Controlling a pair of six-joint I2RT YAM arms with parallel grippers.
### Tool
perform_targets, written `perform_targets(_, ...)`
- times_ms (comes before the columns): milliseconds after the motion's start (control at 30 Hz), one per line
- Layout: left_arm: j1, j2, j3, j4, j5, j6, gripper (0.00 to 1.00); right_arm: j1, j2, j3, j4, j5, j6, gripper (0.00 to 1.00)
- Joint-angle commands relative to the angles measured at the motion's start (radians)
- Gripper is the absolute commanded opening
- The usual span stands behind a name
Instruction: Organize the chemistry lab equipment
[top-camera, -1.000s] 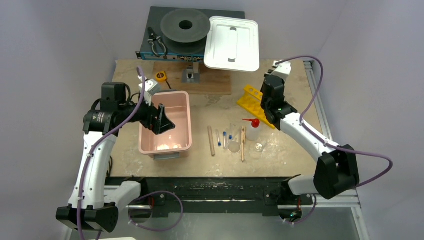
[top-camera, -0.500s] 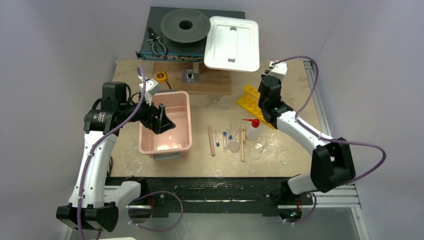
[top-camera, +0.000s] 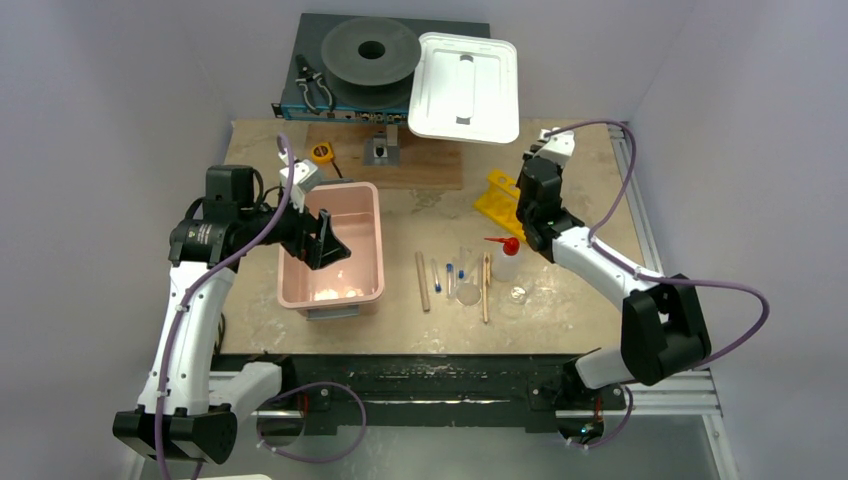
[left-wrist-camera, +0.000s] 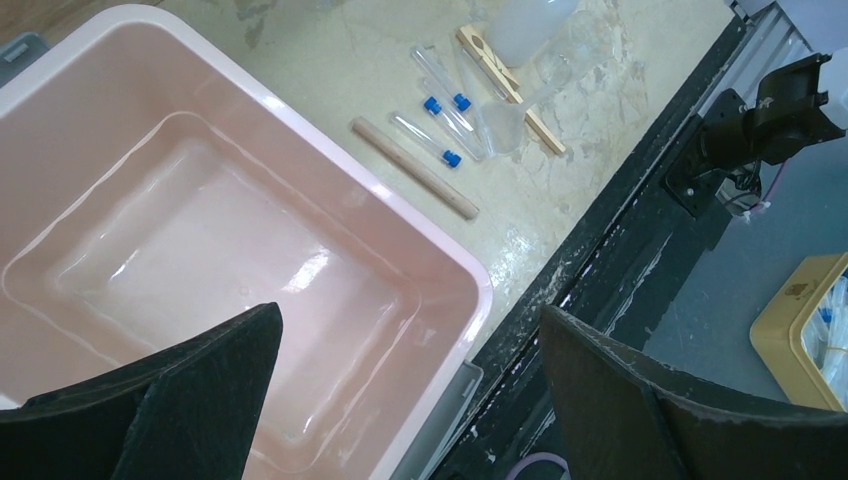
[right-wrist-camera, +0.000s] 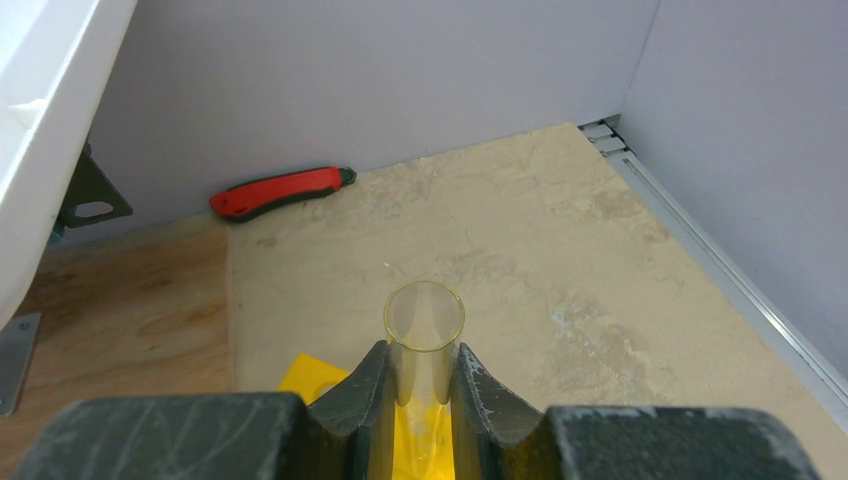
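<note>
Glossy pink plastic tub (left-wrist-camera: 380, 240), matt wooden stick (left-wrist-camera: 415, 168)

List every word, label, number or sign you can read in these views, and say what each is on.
No text can be read in any view.
Yellow box, left wrist view: small dark mark, too blurred to read.
Blue front panel behind the table: light specks, too small to read.
Tape measure: face too small to read.

Three blue-capped tubes (left-wrist-camera: 425, 138), one open tube (right-wrist-camera: 424, 330), two wooden sticks (left-wrist-camera: 415, 168), one squeeze bottle (top-camera: 506, 262), one rack (top-camera: 495, 200).
</note>
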Motion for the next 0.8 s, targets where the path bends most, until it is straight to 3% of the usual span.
perform_targets(0,-0.005,-0.008,-0.003,0.014,-0.002,0.035,1.0,-0.006,-0.012,-0.032,0.037,0.037,-0.01,0.0)
perform_targets(500,-0.004,-0.006,0.0,0.017,-0.001,0.035,1.0,-0.007,-0.023,-0.029,0.148,0.029,-0.078,0.0)
perform_targets(767,-0.005,-0.007,0.002,0.013,-0.008,0.04,1.0,-0.008,-0.016,-0.066,0.141,0.011,-0.012,0.0)
